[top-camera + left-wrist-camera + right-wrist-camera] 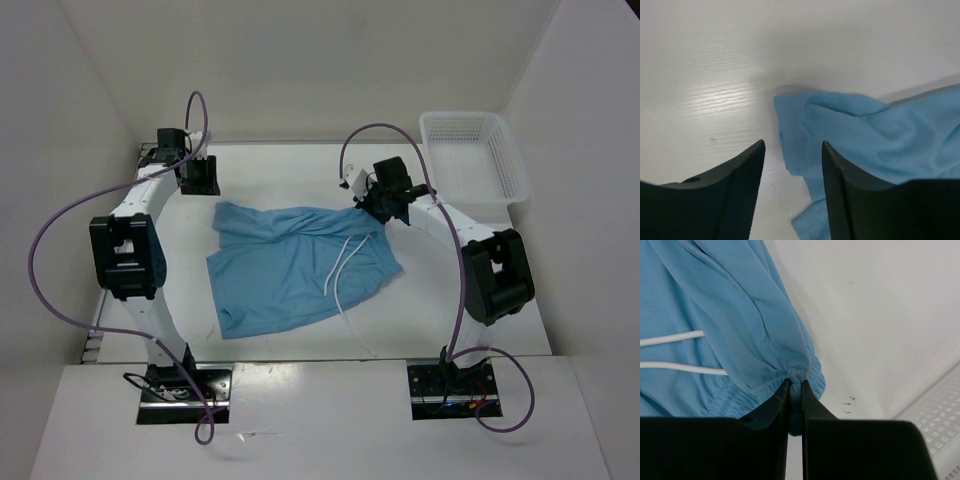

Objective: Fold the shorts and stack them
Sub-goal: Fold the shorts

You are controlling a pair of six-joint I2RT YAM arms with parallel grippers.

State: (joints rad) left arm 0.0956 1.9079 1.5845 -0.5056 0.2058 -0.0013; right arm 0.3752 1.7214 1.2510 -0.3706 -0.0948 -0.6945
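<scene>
The light blue shorts (pixel 295 265) lie spread on the white table, their white drawstring (pixel 340 268) trailing toward the front. My right gripper (pixel 380 213) is shut on the gathered waistband (pixel 801 371) at the shorts' far right corner; the cloth bunches between its fingers (pixel 812 405). The drawstring (pixel 675 367) shows at the left of the right wrist view. My left gripper (pixel 197 178) is open and empty, hovering just beyond the shorts' far left corner (pixel 790 115), which lies between and ahead of its fingers (pixel 752 165).
A white plastic mesh basket (pixel 472 155) stands at the back right; its edge shows in the right wrist view (pixel 945 410). White walls enclose the table on three sides. Purple cables loop above both arms.
</scene>
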